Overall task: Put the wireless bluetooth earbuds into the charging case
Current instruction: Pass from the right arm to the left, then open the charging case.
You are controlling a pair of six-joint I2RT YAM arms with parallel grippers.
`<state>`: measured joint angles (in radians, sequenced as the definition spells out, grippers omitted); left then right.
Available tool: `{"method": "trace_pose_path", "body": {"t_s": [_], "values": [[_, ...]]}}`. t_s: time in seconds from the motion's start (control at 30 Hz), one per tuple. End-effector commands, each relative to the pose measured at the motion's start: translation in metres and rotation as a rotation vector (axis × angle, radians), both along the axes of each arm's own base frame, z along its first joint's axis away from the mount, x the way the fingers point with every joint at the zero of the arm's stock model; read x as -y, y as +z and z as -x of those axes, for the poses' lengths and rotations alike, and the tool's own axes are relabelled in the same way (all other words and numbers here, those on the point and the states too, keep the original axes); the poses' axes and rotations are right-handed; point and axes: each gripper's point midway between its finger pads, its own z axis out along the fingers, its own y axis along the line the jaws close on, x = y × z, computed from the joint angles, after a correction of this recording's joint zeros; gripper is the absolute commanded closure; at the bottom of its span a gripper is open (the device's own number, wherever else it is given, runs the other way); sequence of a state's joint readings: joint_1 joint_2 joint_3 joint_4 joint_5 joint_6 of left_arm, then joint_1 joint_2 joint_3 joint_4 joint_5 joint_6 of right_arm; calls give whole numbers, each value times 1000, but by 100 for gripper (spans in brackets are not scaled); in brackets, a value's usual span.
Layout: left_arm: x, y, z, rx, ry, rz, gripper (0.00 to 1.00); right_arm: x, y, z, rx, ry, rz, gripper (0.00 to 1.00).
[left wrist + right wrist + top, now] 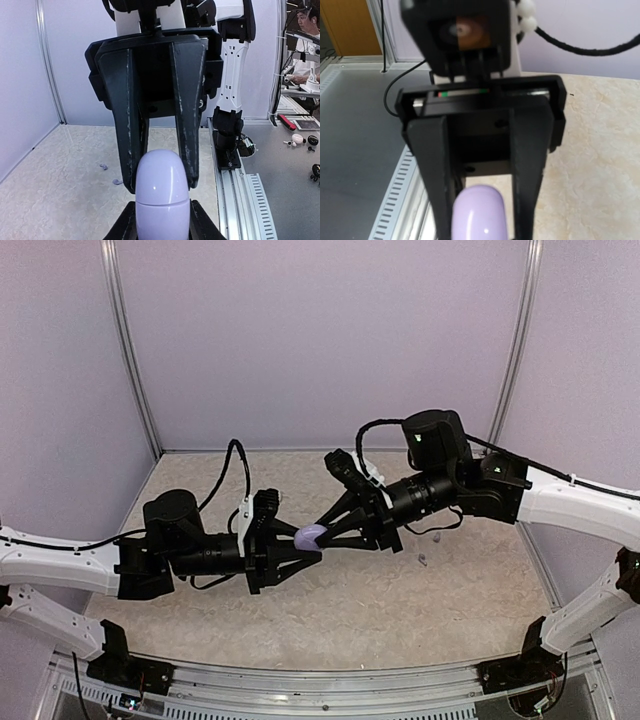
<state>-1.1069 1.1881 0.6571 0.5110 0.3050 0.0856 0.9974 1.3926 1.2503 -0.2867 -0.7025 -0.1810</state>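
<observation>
While right gripper clenches the closed charging case (311, 536) midair, left gripper fingers straddle its top, grip unclear, probably for opening.

Your top camera sat high above and behind both arm bases, looking down and forward across the bench (450, 610) from well back. Your left wrist camera looked out along its arm, very close, into the right end effector (162, 184); the right wrist camera faced the left end effector (482, 227) likewise. All three views shared the charging case (310, 536) between them.
</observation>
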Motion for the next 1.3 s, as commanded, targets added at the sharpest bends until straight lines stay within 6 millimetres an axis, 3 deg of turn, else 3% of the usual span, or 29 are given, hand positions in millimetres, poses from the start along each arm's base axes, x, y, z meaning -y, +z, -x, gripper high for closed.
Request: {"method": "trace_pose_path", "body": {"t_s": [0.0,0.27,0.47,0.6,0.93,1.27], "values": [[2,2,-3,6,16,21,67,0,14,-3,12,-8,-25,97],[0,5,-1,26,10,29,83,0,10,-3,8,-7,-17,96],[-6,6,7,83,-13,57,90,-1,16,-1,-2,3,-33,71],[-8,11,12,94,-34,74,91,-1,21,-5,12,-19,-43,61],[-10,13,24,129,-78,92,92,2,31,-27,53,-137,-62,58],[-16,12,21,154,-48,99,93,9,32,-53,72,-262,-55,56]]}}
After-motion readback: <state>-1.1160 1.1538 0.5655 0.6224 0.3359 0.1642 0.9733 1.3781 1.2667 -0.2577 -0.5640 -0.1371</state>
